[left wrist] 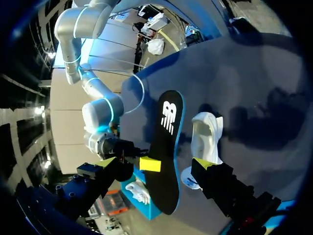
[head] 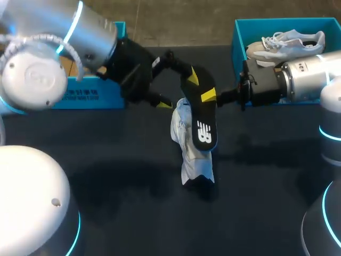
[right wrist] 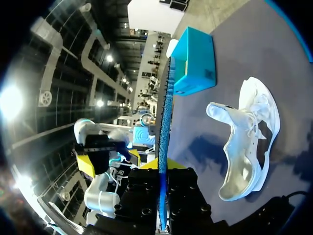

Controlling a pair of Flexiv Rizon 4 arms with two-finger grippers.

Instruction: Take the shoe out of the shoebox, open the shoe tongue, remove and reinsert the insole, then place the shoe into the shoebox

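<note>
A black insole (head: 203, 114) hangs tilted above the table, and my right gripper (head: 210, 97) is shut on its toe end; the right wrist view shows the insole (right wrist: 164, 112) edge-on between that gripper's (right wrist: 163, 172) fingers. My left gripper (head: 181, 92) stands open around the same end. In its own view the insole (left wrist: 166, 142) passes between the left gripper's (left wrist: 155, 164) spread fingers, and I cannot see either one pressing on it. The white shoe (head: 190, 149) stands upright on the dark table under the insole, with its opening (right wrist: 244, 166) bare.
A blue shoebox (head: 238, 33) at the back right holds a second pale shoe (head: 287, 42). Another blue box (head: 90, 95) stands at the back left, behind my left arm. The dark tabletop (head: 133, 176) runs toward the front edge.
</note>
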